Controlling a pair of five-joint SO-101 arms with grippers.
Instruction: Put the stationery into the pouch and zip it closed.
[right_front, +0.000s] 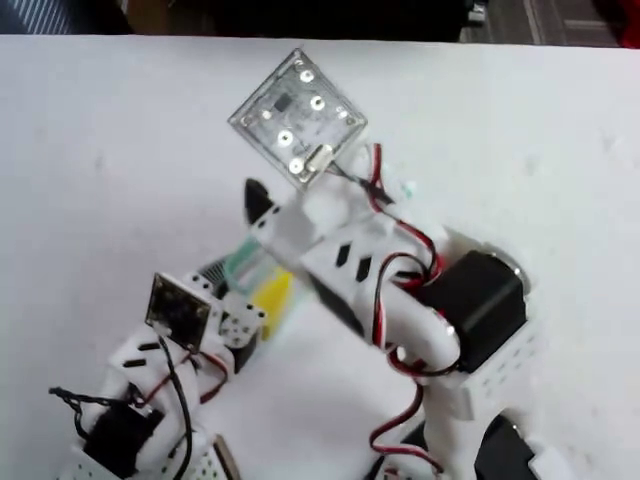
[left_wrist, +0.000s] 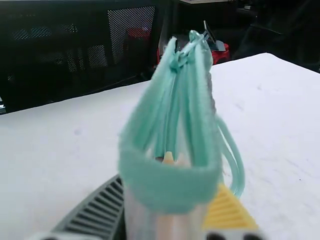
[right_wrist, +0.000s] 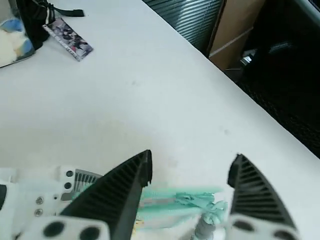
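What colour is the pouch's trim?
The pouch trim is mint green, best seen in the left wrist view.

White table (right_wrist: 150, 90); printed tag (right_wrist: 68, 35) flat on it, beside black object (right_wrist: 32, 27).

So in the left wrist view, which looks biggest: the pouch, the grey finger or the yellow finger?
1. the pouch, by far the largest
2. the grey finger
3. the yellow finger
The two fingers look close in size and the picture's edge cuts both, so their order is unsure.
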